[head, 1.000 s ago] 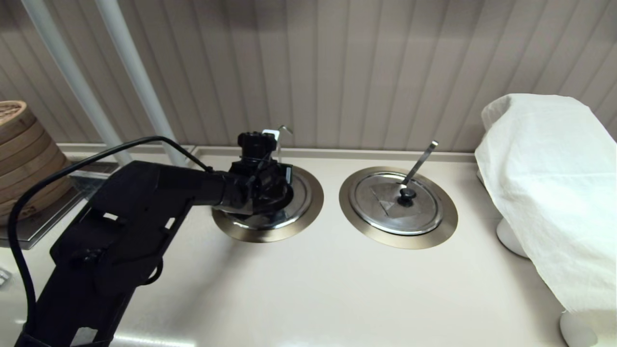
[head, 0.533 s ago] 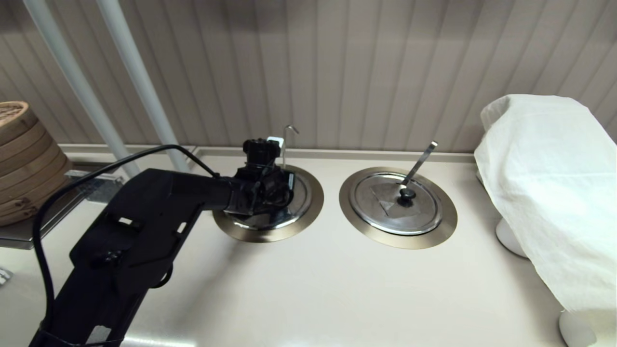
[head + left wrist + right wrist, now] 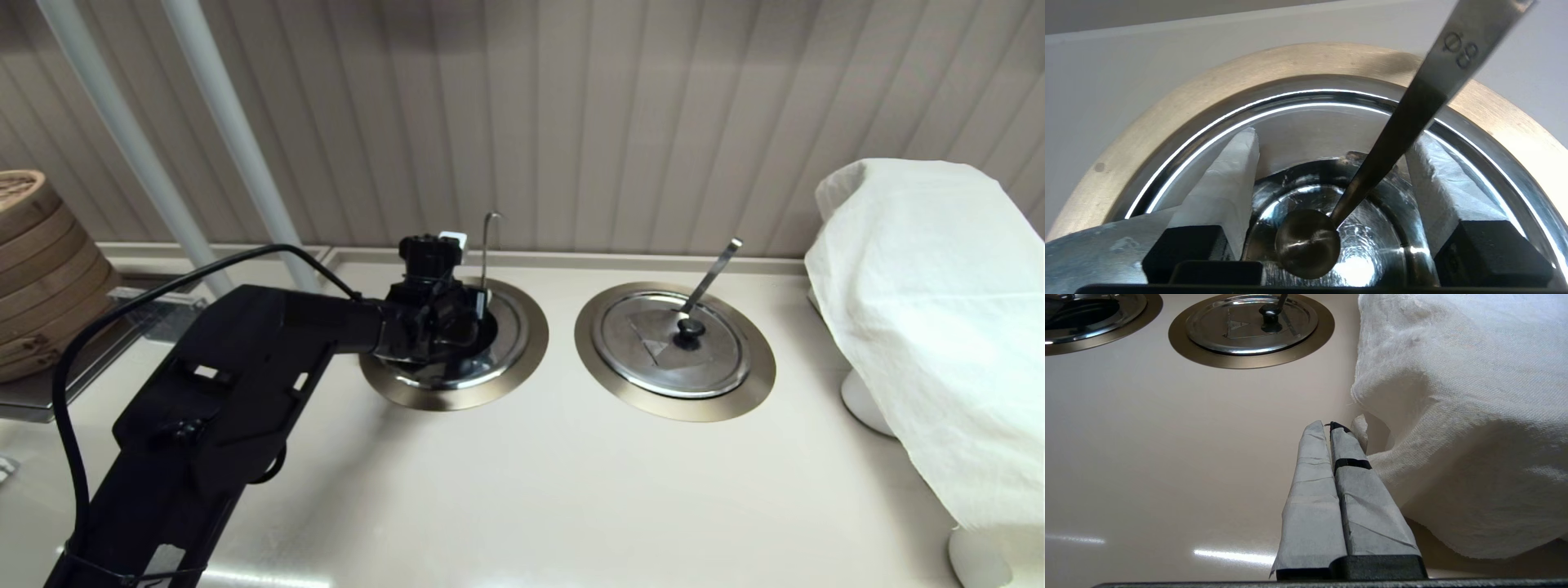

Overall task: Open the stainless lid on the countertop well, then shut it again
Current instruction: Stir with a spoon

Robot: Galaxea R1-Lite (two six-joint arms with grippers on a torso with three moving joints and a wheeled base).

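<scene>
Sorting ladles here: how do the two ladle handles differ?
The left ladle handle ends in a hook and stands nearly upright; the right ladle handle ends blunt and leans. The left one rises from an open gap in its well; the right one passes a closed lid. Both are bare metal.

The ladle handle (image 3: 487, 245) in the left well (image 3: 535, 335) leaned toward the left of the frame a second ago, its hooked tip almost touching the white tag on the wrist. It now stands nearly upright, clear of the tag and just right of it. The left arm (image 3: 245, 359) dipped a little and shifted toward the centre of the frame, then eased slightly back left. The left gripper (image 3: 1335, 136) went with it, ending a little left of where it was half a second ago. A dark gap now shows beside the lid (image 3: 441, 374) under the gripper. The cable (image 3: 163, 282) arches a little lower and further right at middle left.
</scene>
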